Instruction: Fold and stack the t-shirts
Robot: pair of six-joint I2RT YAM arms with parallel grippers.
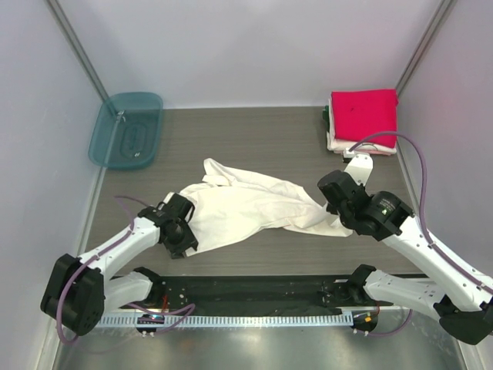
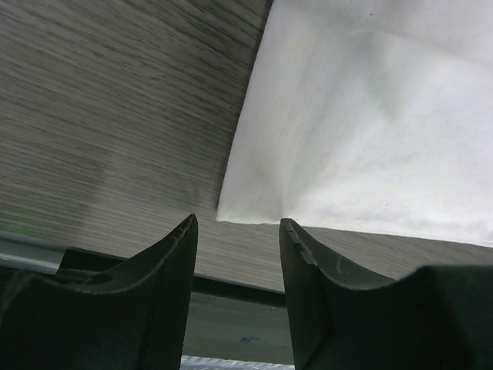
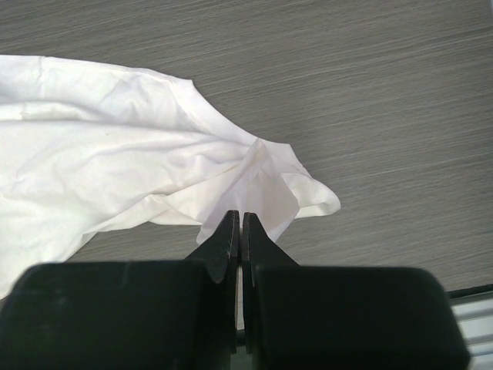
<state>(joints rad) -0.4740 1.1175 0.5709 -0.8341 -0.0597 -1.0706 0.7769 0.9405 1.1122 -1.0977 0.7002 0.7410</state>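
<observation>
Centrally, a crumpled cream-white cloth t-shirt (image 1: 246, 204) sprawls on the grey woodgrain table (image 1: 254, 139); left gripper (image 2: 237, 220) gapes at its corner, right gripper (image 3: 240, 216) pinches its edge.

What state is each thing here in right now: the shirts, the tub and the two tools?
white t-shirt: unfolded and crumpled.
red t-shirt: folded, lying on top of the pale ones in the far right corner.
pale t-shirts: folded, under the red one.
teal tub: looks empty.
left tool: open, at a corner of the white t-shirt.
right tool: shut on the white t-shirt's edge.
</observation>
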